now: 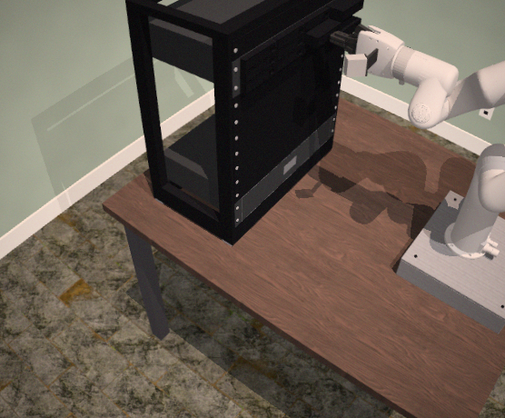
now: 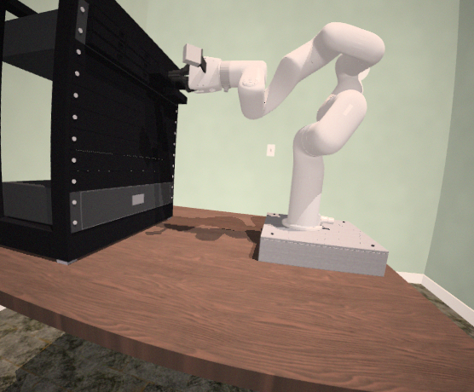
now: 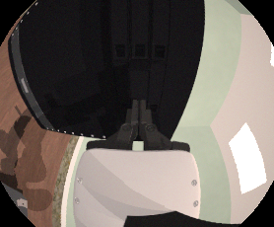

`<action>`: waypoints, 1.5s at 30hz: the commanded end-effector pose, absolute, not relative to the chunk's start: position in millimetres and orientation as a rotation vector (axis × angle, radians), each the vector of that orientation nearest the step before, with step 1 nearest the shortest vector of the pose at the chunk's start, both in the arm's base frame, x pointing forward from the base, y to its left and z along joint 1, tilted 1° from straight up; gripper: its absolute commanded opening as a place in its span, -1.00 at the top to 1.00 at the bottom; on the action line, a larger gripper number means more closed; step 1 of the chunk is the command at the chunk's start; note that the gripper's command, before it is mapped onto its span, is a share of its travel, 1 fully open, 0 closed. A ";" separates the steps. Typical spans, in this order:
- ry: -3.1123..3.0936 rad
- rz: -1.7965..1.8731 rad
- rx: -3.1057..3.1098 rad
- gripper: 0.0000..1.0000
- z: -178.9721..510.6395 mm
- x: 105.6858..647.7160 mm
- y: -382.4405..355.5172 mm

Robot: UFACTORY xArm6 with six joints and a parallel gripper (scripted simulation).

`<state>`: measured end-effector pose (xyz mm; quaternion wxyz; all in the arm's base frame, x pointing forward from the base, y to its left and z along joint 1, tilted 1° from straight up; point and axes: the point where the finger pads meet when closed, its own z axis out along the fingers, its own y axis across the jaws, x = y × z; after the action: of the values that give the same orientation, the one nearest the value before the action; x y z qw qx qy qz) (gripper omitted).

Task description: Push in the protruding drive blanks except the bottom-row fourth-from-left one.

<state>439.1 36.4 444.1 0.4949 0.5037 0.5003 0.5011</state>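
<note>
Gripper [image 1: 338,40] is fully shut w/ nothing in it, fingertips used as a pusher against a blank [image 1: 321,30] that sticks out at the top right of the rack [image 1: 223,136] front. Contact looks made or v. close; the wrist view is too dark to confirm. To do it well: push straight in, square to the front, slow & steady until the blank stops flush w/ its neighbours. Rack stands on the table [image 1: 320,282]; a hard or off-axis shove could slide or tip it.

The black rack [image 1: 223,136] stands upright on the table's far left corner. High on its dark front, two drive blanks [image 1: 321,31] at the right end jut out.
</note>
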 end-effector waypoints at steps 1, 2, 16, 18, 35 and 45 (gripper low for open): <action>1.210 1.217 1.219 1.00 445.5 439.9 36.3; 1.210 1.217 1.219 1.00 445.5 440.0 36.3; 1.210 1.217 1.219 1.00 445.5 441.2 36.3; 1.210 1.217 1.219 1.00 445.5 443.9 36.4; 1.210 1.217 1.219 1.00 445.5 451.2 36.4; 1.210 1.217 1.219 1.00 445.6 460.0 36.5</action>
<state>458.6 36.4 443.7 0.4949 0.5040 0.5004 0.5007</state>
